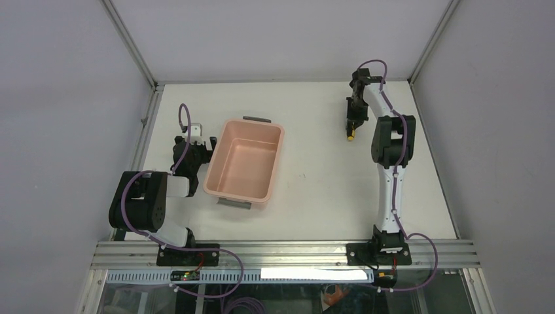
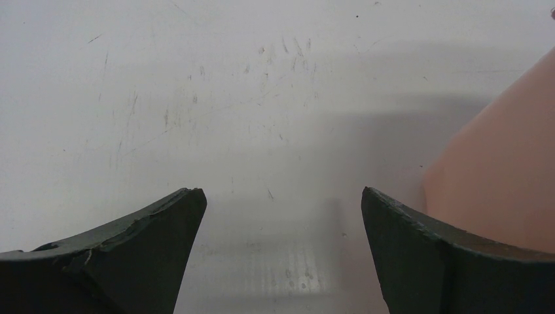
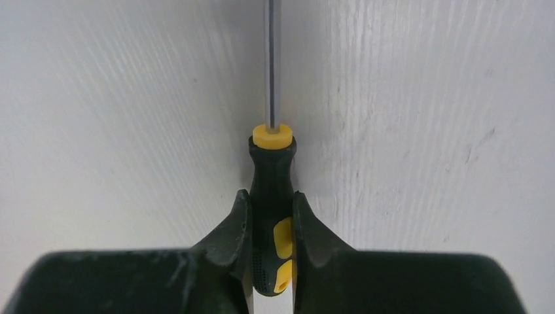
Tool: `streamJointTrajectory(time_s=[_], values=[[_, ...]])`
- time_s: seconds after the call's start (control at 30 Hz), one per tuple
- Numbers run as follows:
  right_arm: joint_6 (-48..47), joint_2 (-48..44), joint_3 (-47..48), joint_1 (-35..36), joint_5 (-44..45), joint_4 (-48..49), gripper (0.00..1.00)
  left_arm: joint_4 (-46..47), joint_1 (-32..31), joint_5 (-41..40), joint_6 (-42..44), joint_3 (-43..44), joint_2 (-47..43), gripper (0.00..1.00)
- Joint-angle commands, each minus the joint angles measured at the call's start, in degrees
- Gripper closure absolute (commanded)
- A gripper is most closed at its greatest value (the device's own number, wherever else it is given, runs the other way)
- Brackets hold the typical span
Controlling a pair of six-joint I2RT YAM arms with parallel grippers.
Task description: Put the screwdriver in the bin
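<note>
Right tool (image 3: 271, 204) pinched on the handle end of the screwdriver (image 3: 271, 167), well apart from the bin (image 1: 243, 163): could swivel in that narrow grip and drop short.

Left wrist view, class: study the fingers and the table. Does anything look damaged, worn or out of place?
Yes. The finger at the picture's left has a ragged, chipped tip and fine cracks, and the table is marked with many scratches. Nothing looks spilled.
</note>
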Motion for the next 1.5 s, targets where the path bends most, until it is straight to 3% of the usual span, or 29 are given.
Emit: streamJointTrajectory(time_s=[0.0, 0.27, 0.4, 0.53, 0.73, 0.87, 1.07, 1.33, 1.47], values=[[2.3, -12.5, 2.4, 0.2, -0.7, -8.7, 1.00, 1.5, -0.5, 0.4, -0.9, 0.1, -1.6, 0.01], [9.6, -32.5, -8.3, 2.5, 3.0, -15.7, 1.00, 1.5, -0.5, 0.4, -0.9, 0.1, -1.6, 0.01], [13.6, -38.5, -8.8, 5.1, 6.2, -21.0, 1.00, 1.5, -0.5, 0.5, -0.9, 0.1, -1.6, 0.01], [16.9, -40.7, -5.3, 12.8, 6.1, -25.1, 1.00, 1.5, -0.5, 0.4, -0.9, 0.1, -1.6, 0.01], [20.7, -36.0, 8.0, 29.2, 3.4, -26.7, 1.00, 1.5, -0.5, 0.4, -0.9, 0.1, -1.6, 0.01], [23.0, -31.4, 11.4, 38.5, 1.1, -20.3, 1.00, 1.5, -0.5, 0.4, -0.9, 0.1, -1.6, 0.01], [21.2, -27.3, 6.4, 48.5, 2.0, -7.8, 1.00, 1.5, -0.5, 0.4, -0.9, 0.1, -1.6, 0.01], [22.1, -26.0, -13.8, 52.5, 1.0, 15.1, 1.00, 1.5, -0.5, 0.4, -0.9, 0.1, -1.6, 0.01], [21.4, -21.0, -15.3, 52.7, 2.4, 16.1, 0.95, 1.5, -0.5, 0.4, -0.9, 0.1, -1.6, 0.01]])
